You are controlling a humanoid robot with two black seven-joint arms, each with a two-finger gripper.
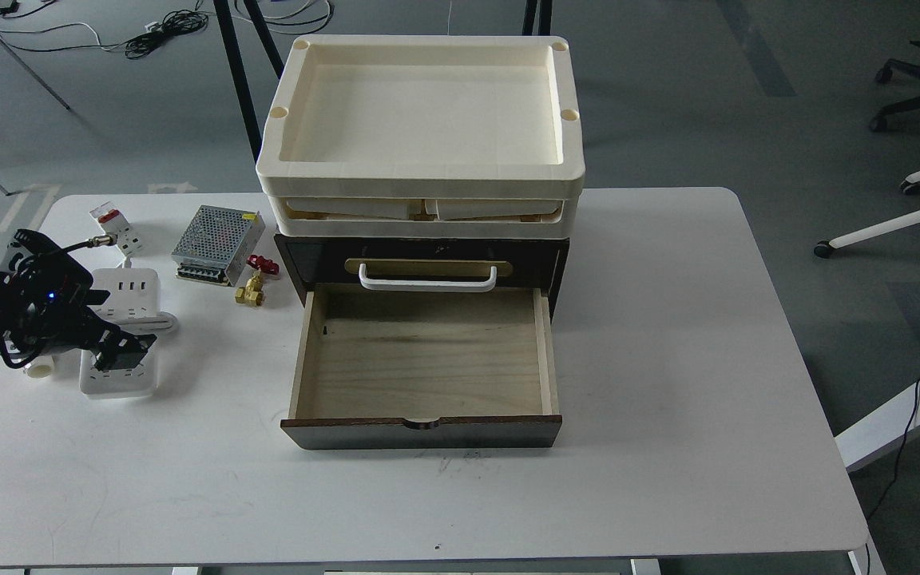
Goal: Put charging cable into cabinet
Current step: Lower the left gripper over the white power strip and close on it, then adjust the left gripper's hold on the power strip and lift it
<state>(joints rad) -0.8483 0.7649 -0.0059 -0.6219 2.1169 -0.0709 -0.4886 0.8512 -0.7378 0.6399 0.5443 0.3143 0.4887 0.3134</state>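
Charging cable (120, 335) lies under the left pincer (118, 351), grip unclear, breaker (115, 228) just behind.

A single head view looks forward and down over the white table (668, 479) from fairly near.

Cream trays (420, 172), power supply (216, 243), brass valve (252, 289), breaker (113, 224) on table (668, 399).

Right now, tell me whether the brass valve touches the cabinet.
Apart. The head view shows bare table between the brass valve and the cabinet.
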